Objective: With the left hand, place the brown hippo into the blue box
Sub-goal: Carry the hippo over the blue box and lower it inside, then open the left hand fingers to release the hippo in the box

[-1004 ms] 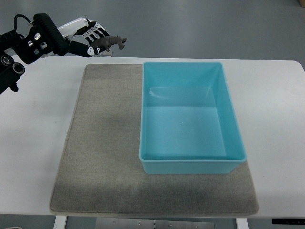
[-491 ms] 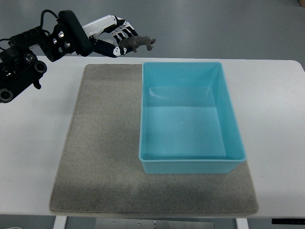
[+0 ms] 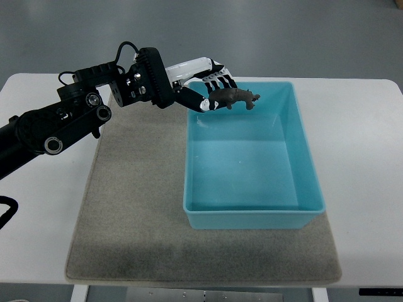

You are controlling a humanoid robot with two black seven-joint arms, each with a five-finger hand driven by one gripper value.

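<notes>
Left hand reaches in from the left edge on a long black arm, which stretches diagonally across the table and the far left corner of the grey mat. Its white-and-black fingers are curled around the brown hippo, holding it roughly level in the air with the head pointing right. The hippo sits over the middle of the far end of the blue box, above the box floor and not touching it.
</notes>
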